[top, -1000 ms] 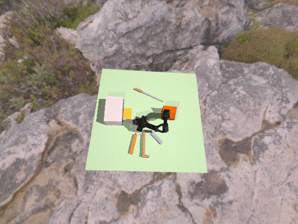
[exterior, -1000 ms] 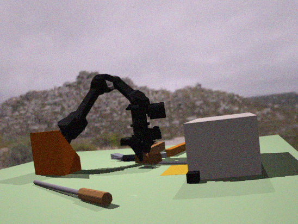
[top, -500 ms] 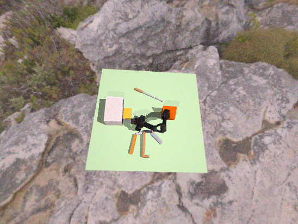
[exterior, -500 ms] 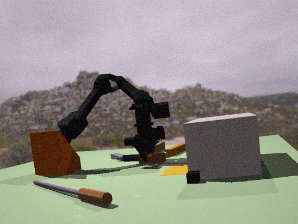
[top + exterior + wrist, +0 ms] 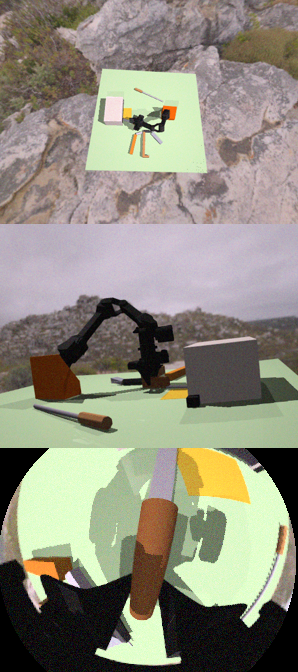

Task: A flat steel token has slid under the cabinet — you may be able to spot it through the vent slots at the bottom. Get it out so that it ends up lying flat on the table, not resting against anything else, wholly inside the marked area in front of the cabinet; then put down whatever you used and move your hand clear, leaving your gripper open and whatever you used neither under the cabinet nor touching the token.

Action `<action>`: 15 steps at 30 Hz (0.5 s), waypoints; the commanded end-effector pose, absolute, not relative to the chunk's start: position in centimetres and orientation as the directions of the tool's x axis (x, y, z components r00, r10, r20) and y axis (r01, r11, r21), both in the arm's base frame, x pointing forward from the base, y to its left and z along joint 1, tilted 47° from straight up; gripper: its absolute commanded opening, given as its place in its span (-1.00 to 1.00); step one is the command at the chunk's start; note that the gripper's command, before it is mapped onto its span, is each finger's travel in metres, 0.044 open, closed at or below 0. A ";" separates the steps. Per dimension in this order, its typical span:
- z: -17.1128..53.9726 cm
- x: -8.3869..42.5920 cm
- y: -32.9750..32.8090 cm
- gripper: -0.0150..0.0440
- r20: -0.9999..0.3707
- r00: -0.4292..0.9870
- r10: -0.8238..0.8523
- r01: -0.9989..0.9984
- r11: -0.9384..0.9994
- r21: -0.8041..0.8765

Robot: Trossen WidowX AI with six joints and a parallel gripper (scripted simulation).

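My gripper (image 5: 148, 384) (image 5: 146, 579) is shut on the brown handle (image 5: 160, 381) (image 5: 155, 543) of a tool, low over the table. The tool's flat grey shaft (image 5: 177, 387) (image 5: 164, 473) points towards the cabinet (image 5: 113, 109) (image 5: 223, 373); its far end is hidden in the exterior view and out of frame in the wrist view. I cannot tell whether it is under the cabinet. The yellow marked area (image 5: 127, 112) (image 5: 174, 394) (image 5: 220, 478) lies in front of the cabinet, beside the shaft. The steel token is not visible in any view.
A brown-handled rod (image 5: 152, 96) (image 5: 95, 420) lies on the other side of the marked area. An orange stick (image 5: 132, 144), an L-shaped stick (image 5: 144, 144) and a grey bar (image 5: 156, 137) lie near the arm. A black block (image 5: 193, 401) is at the cabinet's corner. An orange block (image 5: 171, 112) (image 5: 51, 379) is by the arm's base.
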State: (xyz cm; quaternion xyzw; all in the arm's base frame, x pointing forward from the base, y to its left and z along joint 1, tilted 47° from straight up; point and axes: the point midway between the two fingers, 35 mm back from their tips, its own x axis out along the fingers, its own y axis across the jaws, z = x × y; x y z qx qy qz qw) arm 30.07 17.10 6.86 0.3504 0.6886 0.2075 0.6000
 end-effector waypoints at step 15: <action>6.6 32.3 16.9 -0.49 -0.679 -0.033 0.733 0.228 0.667 0.710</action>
